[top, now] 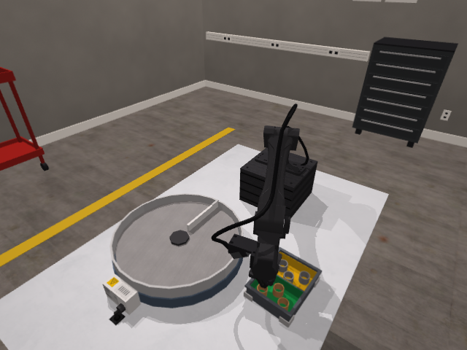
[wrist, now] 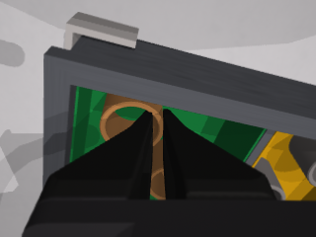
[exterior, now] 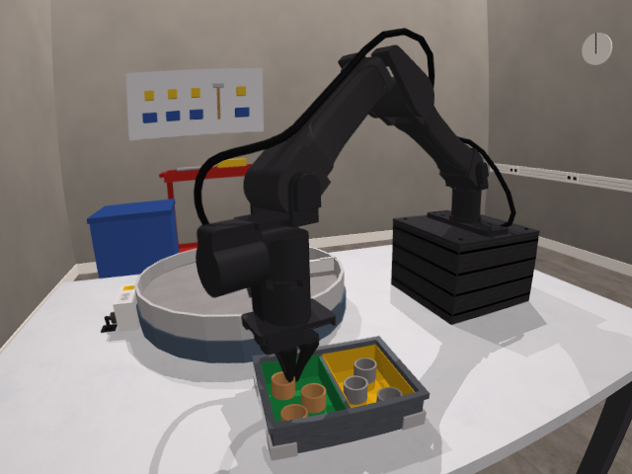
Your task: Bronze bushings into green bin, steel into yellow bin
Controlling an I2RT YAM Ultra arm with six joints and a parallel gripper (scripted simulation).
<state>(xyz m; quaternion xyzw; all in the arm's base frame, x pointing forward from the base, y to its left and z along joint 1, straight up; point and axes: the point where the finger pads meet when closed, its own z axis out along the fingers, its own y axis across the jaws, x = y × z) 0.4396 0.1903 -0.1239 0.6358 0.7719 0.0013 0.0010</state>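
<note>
My gripper (exterior: 291, 374) reaches down into the green bin (exterior: 296, 391) and is shut on the wall of a bronze bushing (exterior: 282, 385), which stands upright in the bin's far left corner. In the wrist view the fingertips pinch the rim of this bronze ring (wrist: 129, 123). Two more bronze bushings (exterior: 312, 396) stand in the green bin. Three steel bushings (exterior: 364, 369) stand in the yellow bin (exterior: 369, 385) beside it. The turntable (top: 175, 246) shows no bushings on it.
A white control box (top: 120, 294) sits at the turntable's front left. The arm's black base block (exterior: 464, 265) stands at the back right of the table. A white bar (top: 202, 215) lies across the turntable's far side.
</note>
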